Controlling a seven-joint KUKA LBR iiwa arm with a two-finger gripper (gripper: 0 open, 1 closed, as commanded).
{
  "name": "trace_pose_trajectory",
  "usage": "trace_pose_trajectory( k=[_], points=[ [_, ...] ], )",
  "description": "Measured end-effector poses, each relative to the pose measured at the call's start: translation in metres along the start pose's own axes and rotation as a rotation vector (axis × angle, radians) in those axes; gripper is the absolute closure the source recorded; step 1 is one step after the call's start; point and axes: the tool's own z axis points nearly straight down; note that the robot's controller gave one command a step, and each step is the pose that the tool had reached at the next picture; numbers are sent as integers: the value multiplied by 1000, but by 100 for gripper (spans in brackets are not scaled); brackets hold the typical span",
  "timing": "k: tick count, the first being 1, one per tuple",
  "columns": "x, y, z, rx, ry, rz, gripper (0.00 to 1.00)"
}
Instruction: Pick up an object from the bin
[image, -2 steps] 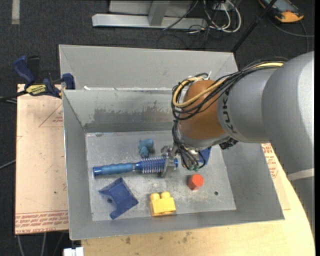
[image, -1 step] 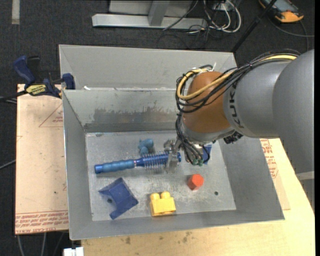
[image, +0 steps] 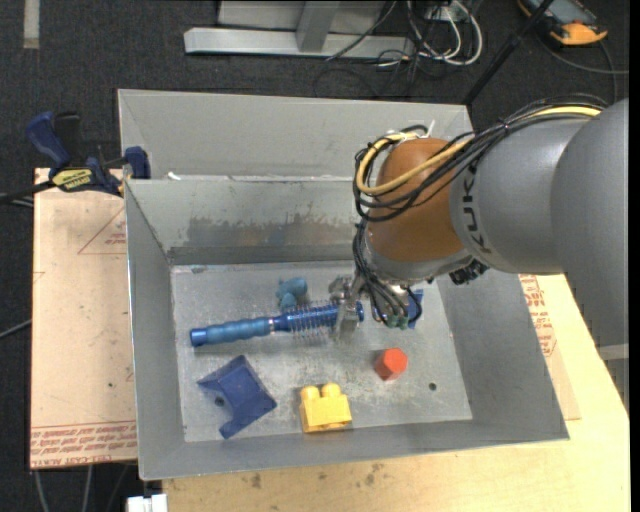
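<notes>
My gripper (image: 349, 309) hangs low over the middle of the bin, under the orange cover, right at the bristle end of a blue brush (image: 262, 326) that lies across the floor with its handle pointing left. A small teal piece (image: 291, 292) sits just behind the brush head. A small red block (image: 391, 364) lies to the front right of the gripper. Part of a blue thing (image: 413, 307) peeks out right of the gripper, under the cover.
A yellow toy brick (image: 324, 408) rests near the bin's front wall. A dark blue flat angular piece (image: 236, 394) lies at the front left. The arm and its cables cover the bin's right rear.
</notes>
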Motion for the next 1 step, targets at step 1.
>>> trace_pose_trajectory(
  k=[1],
  points=[
    [-2,0,-65,-1,-6,-1,100]
  ],
)
